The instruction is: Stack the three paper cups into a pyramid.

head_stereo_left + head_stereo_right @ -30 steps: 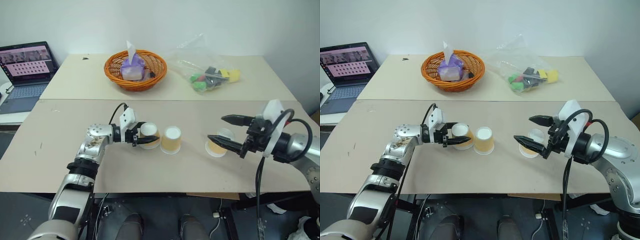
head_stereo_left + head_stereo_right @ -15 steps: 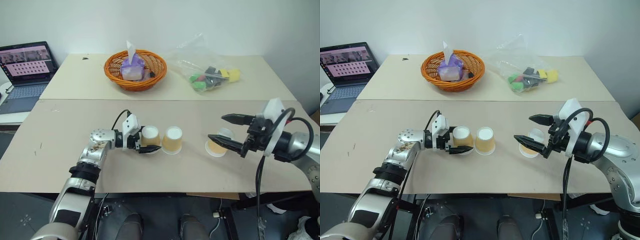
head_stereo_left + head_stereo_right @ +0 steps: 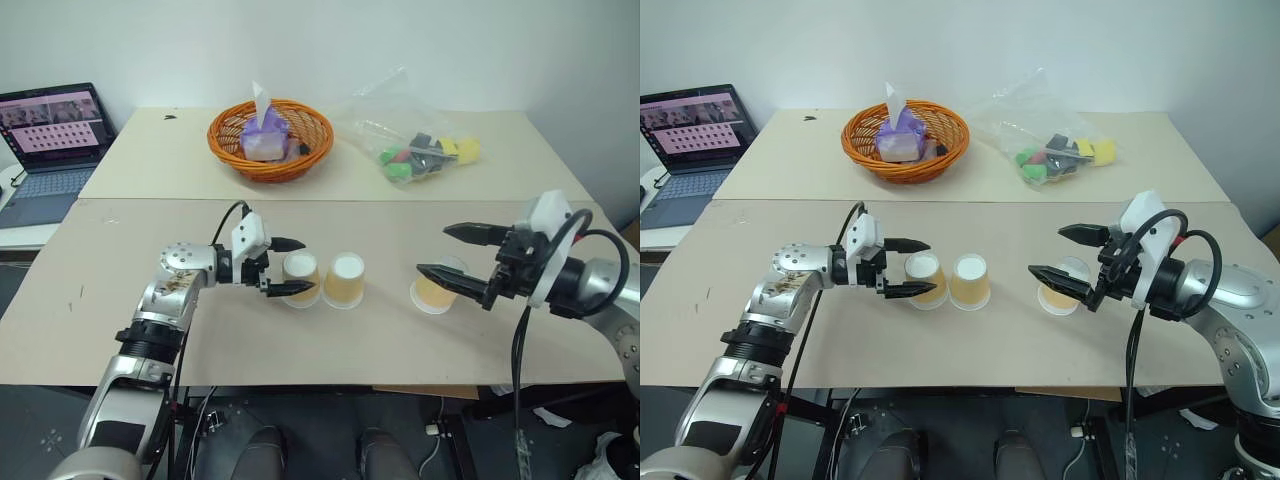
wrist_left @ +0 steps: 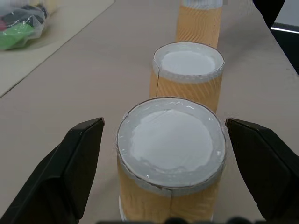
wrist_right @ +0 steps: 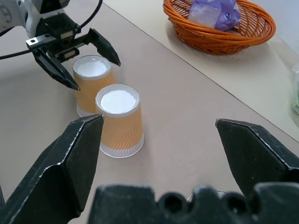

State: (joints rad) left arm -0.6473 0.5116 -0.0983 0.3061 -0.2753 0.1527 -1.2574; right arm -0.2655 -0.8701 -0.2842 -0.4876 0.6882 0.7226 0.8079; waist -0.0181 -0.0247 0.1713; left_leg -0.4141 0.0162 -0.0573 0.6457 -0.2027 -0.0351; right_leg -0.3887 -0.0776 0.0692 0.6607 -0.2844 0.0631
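At the far left edge of the head views an open grey laptop (image 3: 50,140) with a pink screen is seen on a side surface. The beige tabletop (image 3: 150,330) spans the rest of the frame. In the upper centre-left, a woven orange basket (image 3: 271,140) holding a purple and white wrapped item (image 3: 264,135) is placed on the far part of the table.

In the left half of the middle band, the left gripper (image 3: 283,266) is seen with its 2 black fingers spread wide, 1 on each side of the first of the 3 small tan-orange paper cups with white bases. This cup (image 3: 301,279) is standing upside down; in the left wrist view clear gaps are seen between it and both fingers, so nothing is gripped. Just to its right, almost touching, a second inverted cup (image 3: 344,280) is standing.

In the upper right, a clear plastic bag of coloured items (image 3: 415,150) is lying on the table. In the right half of the middle band, the third cup (image 3: 435,293) is standing on the table, with the right gripper (image 3: 455,256) held over it, fingers wide apart and empty. No cup is stacked on another
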